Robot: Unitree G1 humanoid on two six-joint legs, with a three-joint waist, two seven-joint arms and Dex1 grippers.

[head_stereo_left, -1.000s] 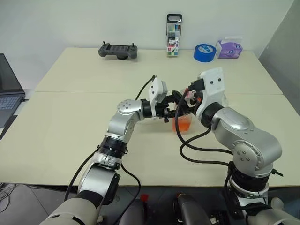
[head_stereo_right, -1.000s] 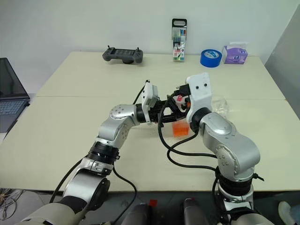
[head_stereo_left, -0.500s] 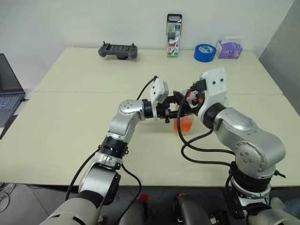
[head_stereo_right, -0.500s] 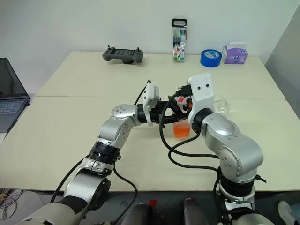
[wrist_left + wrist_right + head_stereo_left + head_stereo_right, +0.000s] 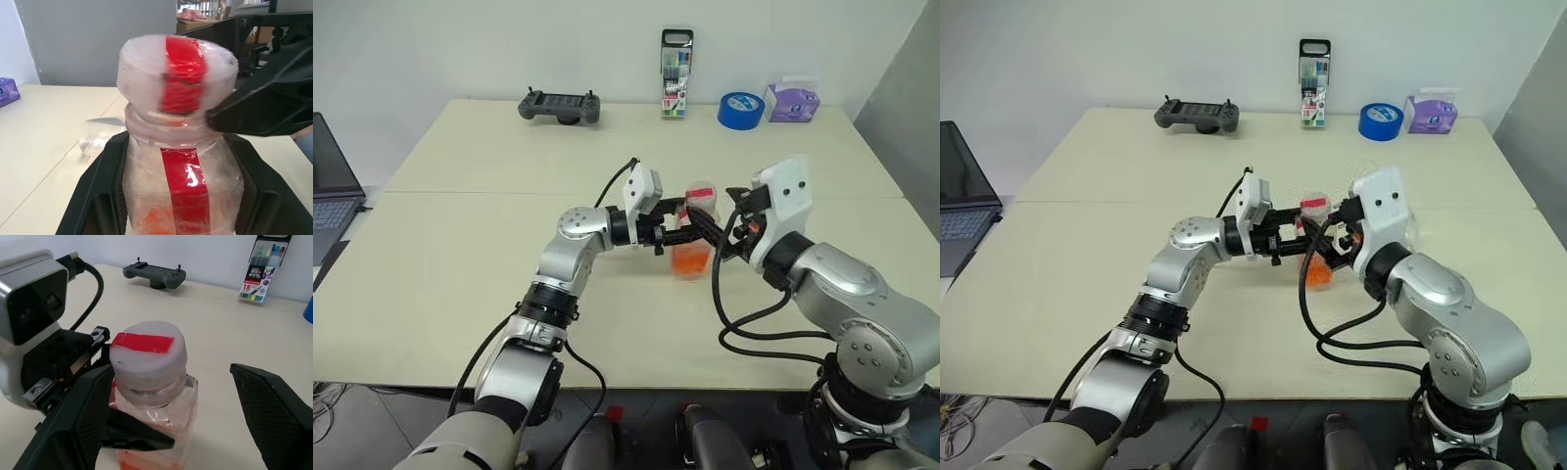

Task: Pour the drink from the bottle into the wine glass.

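Bottle: small slim clear plastic bottle with a red label stripe and orange-red drink in its lower part, upright near the middle of the cream worktop, a little toward its right edge
Cap: white-and-red cap, seated on the neck, not yet off
Left gripper: black fingers closed on the bottle's body just under the neck, reaching in level from the left
Right gripper: fingers spread wide, one on each side of the cap and apart from it, gripping nothing
Wine glass: small clear stemmed glass, lying on its side on the worktop beyond the bottle, toward the right edge; looks empty
Step in hand: judged to be uncapping, one arm steadying the bottle while the other lines up on the cap; pouring has not begun
Next move calls for: the open fingers to close squarely on the cap and twist it off while the left grip stays firm; the glass must also stand upright before any drink can go in
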